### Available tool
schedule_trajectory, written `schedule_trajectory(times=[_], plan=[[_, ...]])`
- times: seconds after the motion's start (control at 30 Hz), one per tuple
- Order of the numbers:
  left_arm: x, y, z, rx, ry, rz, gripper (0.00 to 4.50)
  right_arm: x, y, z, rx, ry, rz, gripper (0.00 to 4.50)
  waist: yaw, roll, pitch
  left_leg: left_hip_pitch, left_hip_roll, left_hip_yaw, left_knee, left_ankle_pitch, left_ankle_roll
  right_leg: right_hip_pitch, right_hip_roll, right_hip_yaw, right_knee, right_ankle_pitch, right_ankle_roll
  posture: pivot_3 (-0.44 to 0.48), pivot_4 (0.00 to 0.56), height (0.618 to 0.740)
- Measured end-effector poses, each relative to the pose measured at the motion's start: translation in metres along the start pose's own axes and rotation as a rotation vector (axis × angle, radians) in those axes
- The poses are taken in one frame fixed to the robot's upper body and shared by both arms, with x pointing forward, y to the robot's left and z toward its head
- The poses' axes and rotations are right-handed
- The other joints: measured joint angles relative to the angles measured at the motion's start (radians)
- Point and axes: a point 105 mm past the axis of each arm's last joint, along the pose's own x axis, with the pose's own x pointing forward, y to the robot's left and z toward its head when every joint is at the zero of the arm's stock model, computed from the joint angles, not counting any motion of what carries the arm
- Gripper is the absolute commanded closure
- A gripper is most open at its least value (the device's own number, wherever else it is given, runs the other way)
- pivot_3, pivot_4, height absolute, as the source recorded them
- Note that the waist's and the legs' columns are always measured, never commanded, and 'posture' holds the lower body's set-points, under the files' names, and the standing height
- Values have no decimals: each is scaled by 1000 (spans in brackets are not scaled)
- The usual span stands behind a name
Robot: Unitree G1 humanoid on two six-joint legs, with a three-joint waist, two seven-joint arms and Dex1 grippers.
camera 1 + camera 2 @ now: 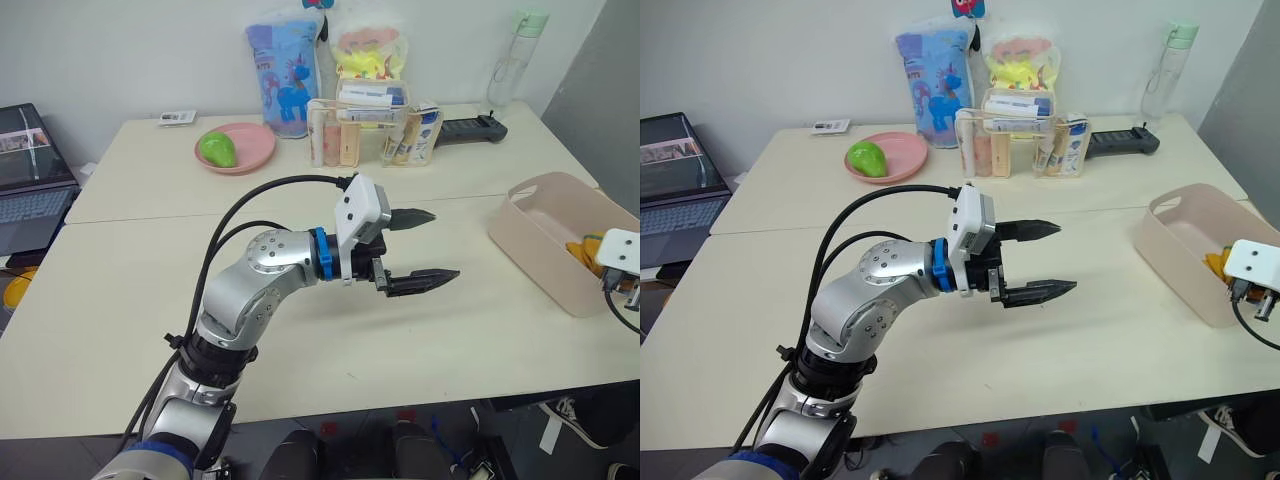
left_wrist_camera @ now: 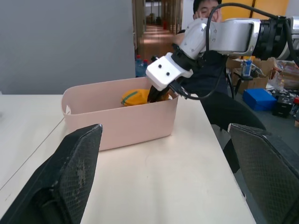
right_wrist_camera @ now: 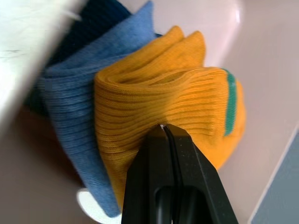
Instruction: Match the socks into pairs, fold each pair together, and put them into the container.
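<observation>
Right wrist view: the right gripper (image 3: pixel 163 128) has its fingers pinched together on the folded yellow pair (image 3: pixel 173 107), which lies against the blue pair (image 3: pixel 70 93) with a navy sock (image 3: pixel 100 21) behind them, all inside the bin (image 2: pixel 121 116); in the left wrist view the same arm reaches down over the bin's far rim, yellow knit showing at the tip. The left gripper (image 1: pixel 418 250) hangs over bare table (image 1: pixel 130 280) near the middle, jaws wide apart and holding nothing, well apart from the bin. No socks lie on the table in the head views; the step in hand looks like placing the last pair, so the task seems nearly done. The next move calls for parting the fingers so the yellow pair drops free, then lifting straight up clear of the rim without snagging the knit.
</observation>
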Motion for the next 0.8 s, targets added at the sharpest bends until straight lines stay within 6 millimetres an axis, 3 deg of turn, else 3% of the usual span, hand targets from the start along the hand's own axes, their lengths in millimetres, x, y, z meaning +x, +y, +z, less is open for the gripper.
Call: schedule_trajectory(times=[0.13, 0.27, 0.37, 0.43, 0.5, 0.6, 0.67, 0.73, 0.8], plan=[[-3, 1, 0, 3, 7, 6, 0, -9, -18, 2, -4, -5, -58, 4470, -2, 0, 0, 0, 0, 0, 0, 0, 0, -1, 0, 0, 0, 0, 0, 0, 150, 740], [-16, 11, -2, 6, 24, 63, 0, -29, -52, 18, -4, -62, -198, 4470, -3, 0, 0, 0, 0, 0, 0, 0, 0, -1, 0, 0, 0, 0, 0, 0, 150, 740], [-33, 23, -10, 14, 58, 140, 0, -43, -76, 55, 42, -225, -323, 4470, -9, 0, 0, 1, 2, 0, -1, 0, 0, -1, 1, 1, 0, 0, 0, 0, 150, 740], [-44, 34, -16, 23, 54, 229, 0, -44, -78, 92, 141, -422, -358, 4097, -11, -1, 0, 1, 2, 0, -1, 0, 0, 0, 1, 0, 0, 0, 0, 0, 150, 740], [-55, 45, -25, 23, 59, 316, 0, -35, -64, 123, 231, -575, -314, 3518, -7, -2, 0, 0, 2, -1, 0, 0, 0, -1, 1, 0, 0, 0, 0, 0, 150, 740], [-72, 54, -39, 26, 80, 410, 0, -25, -44, 153, 345, -703, -243, 2417, 7, -2, 0, -2, -1, -3, 0, 0, 0, -2, -1, -1, -1, 0, 0, 0, 150, 740], [-91, 64, -48, 30, 87, 532, 0, -27, -25, 193, 437, -870, -199, 1714, 5, -4, -1, -1, 0, -4, 1, 0, 0, -1, -1, -1, -1, 0, 0, 0, 150, 740], [-104, 68, -59, 37, 95, 626, 0, -22, 7, 225, 521, -976, -104, 1014, 1, -4, -2, -1, 1, -6, 0, 0, 0, -1, -1, -1, 0, 0, 0, 0, 150, 740], [-117, 64, -79, 18, 121, 696, 0, -7, 51, 241, 571, -973, 23, 293, 5, -4, -2, -2, -1, -8, 0, 0, 0, -1, -1, -1, -1, 0, 0, 0, 150, 740]])
